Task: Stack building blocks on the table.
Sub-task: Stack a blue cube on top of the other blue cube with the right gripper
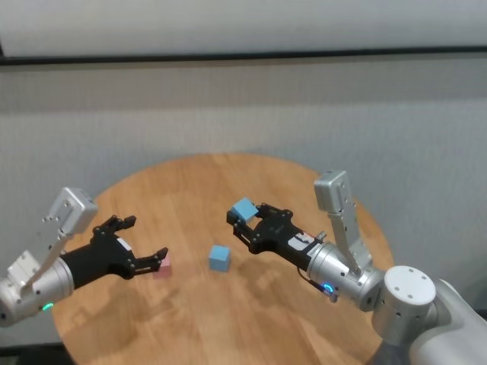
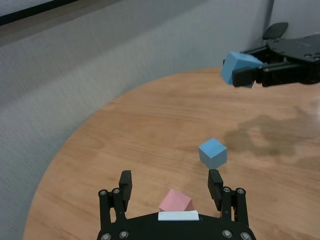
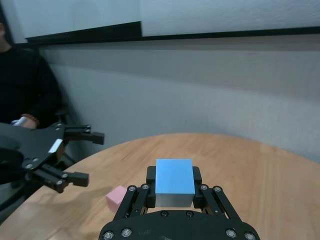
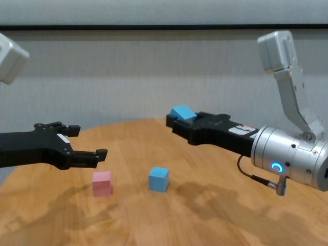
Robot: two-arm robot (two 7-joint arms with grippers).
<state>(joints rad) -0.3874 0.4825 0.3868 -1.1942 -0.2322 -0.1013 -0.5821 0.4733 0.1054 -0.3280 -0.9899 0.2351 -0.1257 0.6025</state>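
My right gripper is shut on a light blue cube and holds it in the air above the round wooden table. The cube shows between the fingers in the right wrist view. A second light blue cube rests on the table below and a little nearer. A pink cube rests to its left. My left gripper is open, hovering above and to the left of the pink cube, apart from it.
A grey wall runs behind the table's far edge. A person in black sits beyond the table on the left side. Bare wood lies around the two resting cubes.
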